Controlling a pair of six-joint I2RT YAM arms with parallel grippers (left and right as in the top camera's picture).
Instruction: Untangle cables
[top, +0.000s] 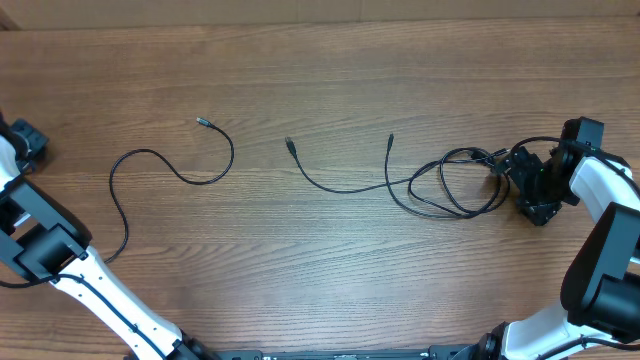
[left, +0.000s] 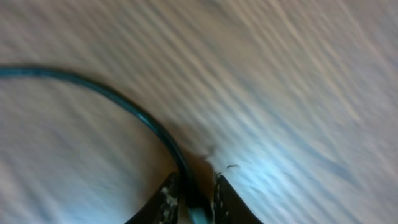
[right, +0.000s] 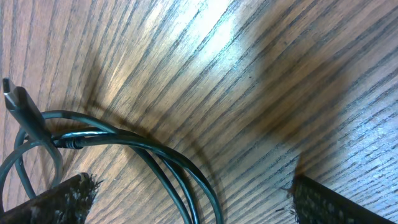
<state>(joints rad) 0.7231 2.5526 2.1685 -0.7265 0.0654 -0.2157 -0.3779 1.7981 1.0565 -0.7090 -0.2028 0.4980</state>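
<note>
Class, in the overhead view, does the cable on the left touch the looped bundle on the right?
No, the left cable lies by itself, with a stretch of bare table between it and the looped bundle.

Cables laid out on a wooden table (top: 320, 60).
A tangled bundle of cables (top: 460, 152) is seen just in front of the right gripper (top: 512, 182); a single cable (top: 190, 182) is laid well apart from it, far beyond that bundle.

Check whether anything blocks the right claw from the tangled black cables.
Nothing visible does. The open right claw sits right at the tangled bundle of thin black cables, whose strands pass between its jaws on the brown wooden table.
</note>
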